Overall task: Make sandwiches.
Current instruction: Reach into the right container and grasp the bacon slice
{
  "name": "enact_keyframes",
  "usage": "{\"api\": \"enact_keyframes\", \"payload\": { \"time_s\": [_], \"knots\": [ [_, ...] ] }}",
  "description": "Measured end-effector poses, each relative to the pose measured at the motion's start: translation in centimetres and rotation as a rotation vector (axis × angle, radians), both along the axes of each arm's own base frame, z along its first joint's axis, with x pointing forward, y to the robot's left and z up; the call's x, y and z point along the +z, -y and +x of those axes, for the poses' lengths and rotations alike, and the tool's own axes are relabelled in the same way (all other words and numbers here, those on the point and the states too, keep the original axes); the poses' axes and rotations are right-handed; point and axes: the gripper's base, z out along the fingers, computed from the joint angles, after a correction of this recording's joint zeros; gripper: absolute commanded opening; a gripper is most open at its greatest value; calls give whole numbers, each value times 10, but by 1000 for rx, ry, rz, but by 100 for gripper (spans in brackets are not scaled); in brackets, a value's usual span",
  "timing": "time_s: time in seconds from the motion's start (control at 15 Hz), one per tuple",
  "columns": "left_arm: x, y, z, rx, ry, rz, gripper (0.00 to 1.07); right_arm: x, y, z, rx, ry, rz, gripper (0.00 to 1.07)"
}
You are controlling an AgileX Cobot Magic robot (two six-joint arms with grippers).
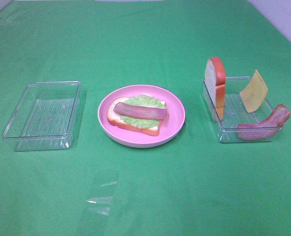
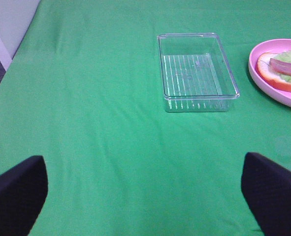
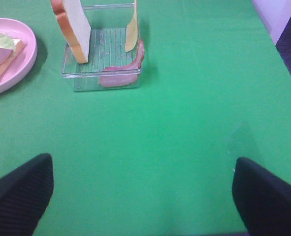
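Currently, left jaws and right jaws stand spread wide, empty; bacon strip (image 1: 141, 111) tops lettuce (image 1: 150, 102) and bread slice (image 1: 114, 116) on plate (image 1: 177, 116).

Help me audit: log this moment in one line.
pink round plate: white bread slice, green lettuce leaf, reddish bacon strip stacked | left claw, right claw open
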Motion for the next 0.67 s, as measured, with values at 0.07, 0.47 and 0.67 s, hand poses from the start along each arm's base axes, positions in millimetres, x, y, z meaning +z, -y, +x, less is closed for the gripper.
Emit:
{"api": "enact_keyframes", "payload": {
  "time_s": [0.07, 0.47, 0.67],
  "knots": [
    [0, 0, 0, 0, 0, 0, 100, 5, 0, 10, 0, 0, -6, 96],
    [0, 0, 0, 0, 0, 0, 100, 19, -4, 79, 7, -99, -35, 96],
    [0, 0, 0, 0, 0, 0, 100, 25, -6, 110, -4, -178, -25, 96]
  ]
}}
